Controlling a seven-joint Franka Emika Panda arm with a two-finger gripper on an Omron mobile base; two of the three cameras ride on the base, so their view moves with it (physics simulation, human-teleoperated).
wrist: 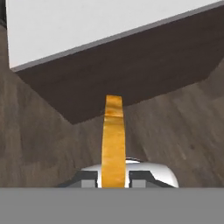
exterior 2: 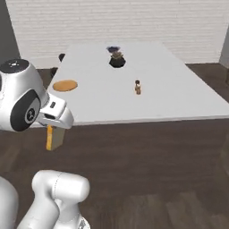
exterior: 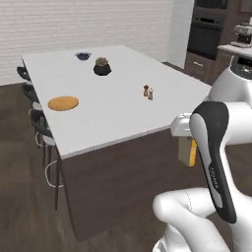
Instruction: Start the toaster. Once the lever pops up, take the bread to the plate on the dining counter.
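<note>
My gripper is shut on the bread, a slice seen edge-on with its yellow-brown crust toward the camera. From the base views the bread hangs below the white hand, over the wooden floor just short of the dining counter's near edge. The white dining counter stretches ahead on its dark brown base. On its left side lies the round orange-brown plate, bare on top. The toaster is out of view.
On the counter stand a black plant pot, a small dark bowl behind it, and two small shakers. Dark stools line the counter's left side. A built-in oven is at the back right.
</note>
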